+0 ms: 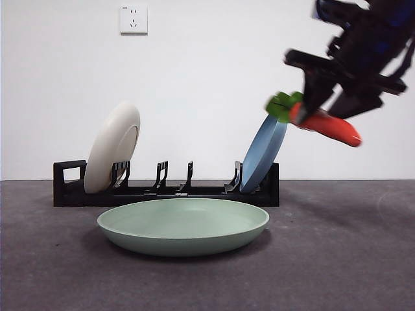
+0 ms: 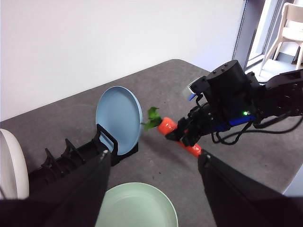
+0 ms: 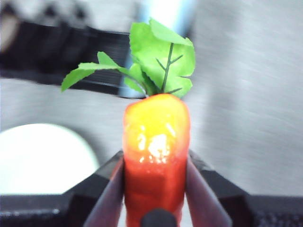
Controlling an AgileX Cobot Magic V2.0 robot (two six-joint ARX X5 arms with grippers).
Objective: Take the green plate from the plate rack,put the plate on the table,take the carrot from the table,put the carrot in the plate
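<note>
**High above the table, a gripper carries the carrot**

Above the dark grey table (image 1: 363, 259), the right gripper (image 1: 310, 111) hangs in the air with its two black jaws clamped on the sides of the carrot (image 1: 327, 126). Seen from the front, the carrot is tilted: its green leaves stick out past the gripper toward the rack, and its orange tip points down and away on the other side. From this arm's wrist camera, the carrot (image 3: 155, 161) fills the gap between the jaws, which press on it from both sides, leaves pointing away from the camera.

Below the gripper and off to its side, the green plate (image 1: 183, 225) lies flat on the table with nothing in it. Just behind the plate stands the black plate rack (image 1: 165, 189). A blue plate (image 1: 262, 155) leans in the rack's end slot nearest the gripper, close behind the carrot's leaves. A cream-white plate (image 1: 111, 148) leans at the far end, beside the rack's loop handle.

The left gripper (image 2: 154, 189) is apart from all this, jaws spread wide and holding nothing, looking down on the green plate (image 2: 137, 207) and the rack (image 2: 71, 158).
</note>
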